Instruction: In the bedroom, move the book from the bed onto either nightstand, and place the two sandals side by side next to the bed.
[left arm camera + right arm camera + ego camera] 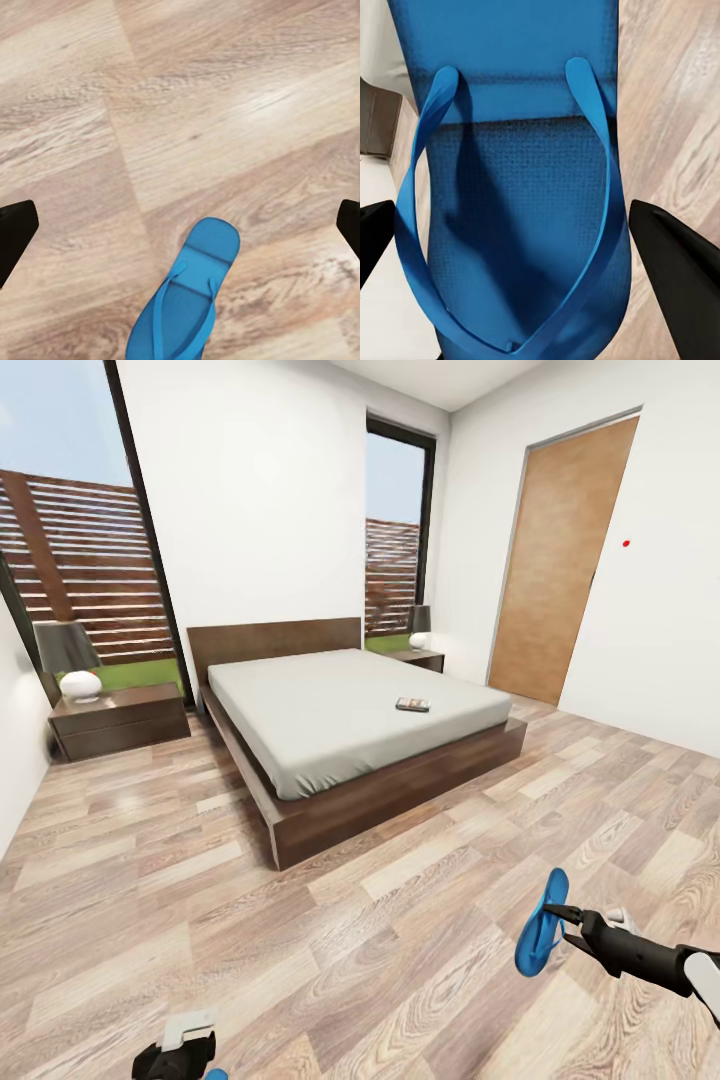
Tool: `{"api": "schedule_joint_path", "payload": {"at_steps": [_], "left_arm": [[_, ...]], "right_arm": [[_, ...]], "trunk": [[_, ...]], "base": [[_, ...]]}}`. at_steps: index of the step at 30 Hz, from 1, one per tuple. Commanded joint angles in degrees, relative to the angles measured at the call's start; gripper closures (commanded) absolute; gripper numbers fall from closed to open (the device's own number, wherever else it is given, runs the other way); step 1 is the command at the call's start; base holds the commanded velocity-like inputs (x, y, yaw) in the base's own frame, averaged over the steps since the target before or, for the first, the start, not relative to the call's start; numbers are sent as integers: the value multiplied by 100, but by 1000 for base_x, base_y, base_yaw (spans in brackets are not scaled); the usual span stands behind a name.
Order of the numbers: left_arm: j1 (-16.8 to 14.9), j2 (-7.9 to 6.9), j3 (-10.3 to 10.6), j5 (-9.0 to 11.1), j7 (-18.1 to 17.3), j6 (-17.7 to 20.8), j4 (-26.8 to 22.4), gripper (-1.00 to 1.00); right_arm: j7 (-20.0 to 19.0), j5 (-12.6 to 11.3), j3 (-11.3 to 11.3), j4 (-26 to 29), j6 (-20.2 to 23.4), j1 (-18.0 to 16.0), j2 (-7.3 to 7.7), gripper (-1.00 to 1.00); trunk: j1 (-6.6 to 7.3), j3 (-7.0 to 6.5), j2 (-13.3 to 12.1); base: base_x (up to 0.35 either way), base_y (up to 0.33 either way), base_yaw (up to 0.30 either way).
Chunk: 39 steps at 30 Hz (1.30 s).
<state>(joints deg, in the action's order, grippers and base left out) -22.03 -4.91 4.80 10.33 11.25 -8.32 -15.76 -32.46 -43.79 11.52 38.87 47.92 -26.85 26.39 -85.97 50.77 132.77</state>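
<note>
One blue sandal [538, 932] hangs on edge above the floor at the lower right, with my right gripper [557, 917] shut on it; the right wrist view has its sole and straps [510, 150] close up between the dark fingers [675, 262]. The other sandal [184, 300] lies flat on the wood floor under my open left gripper [180, 1055], and its tip [215, 1074] peeks in at the head view's lower edge. The book [412, 704] lies on the grey mattress of the bed [330, 730], near its right side. A nightstand [120, 722] stands left of the bed, another [418, 658] to its right.
Each nightstand carries a lamp [72, 660]. A wooden door [560, 560] is in the right wall. Tall windows flank the headboard. A wide stretch of wood-plank floor [330, 920] lies between me and the foot of the bed.
</note>
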Motion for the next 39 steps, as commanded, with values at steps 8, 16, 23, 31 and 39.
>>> {"api": "schedule_joint_path", "payload": {"at_steps": [8, 16, 23, 31, 39], "left_arm": [[3, -1, 53, 57, 26, -20, 2, -100], [5, -1, 51, 57, 26, -20, 2, -100], [5, -1, 48, 57, 26, -22, 2, -100], [5, -1, 51, 60, 22, -21, 1, -100], [-71, 32, 52, 19, -93, 1171, -829, -100]], "right_arm": [[-5, 5, 31, 9, 43, -4, -22, 100], [-21, -7, 37, 5, 67, -4, -3, 100], [-6, -7, 24, 6, 49, -4, -34, 100], [3, -7, 18, 7, 41, -4, -46, 100], [-5, -7, 17, 7, 59, -4, -46, 100]], "trunk": [[-175, 150, 325], [-351, 293, 646], [-505, 419, 926], [-583, 583, 1053], [-604, 761, 1064]], "base": [[0, 0, 0], [0, 0, 0], [0, 0, 0], [0, 0, 0], [0, 0, 0]]}}
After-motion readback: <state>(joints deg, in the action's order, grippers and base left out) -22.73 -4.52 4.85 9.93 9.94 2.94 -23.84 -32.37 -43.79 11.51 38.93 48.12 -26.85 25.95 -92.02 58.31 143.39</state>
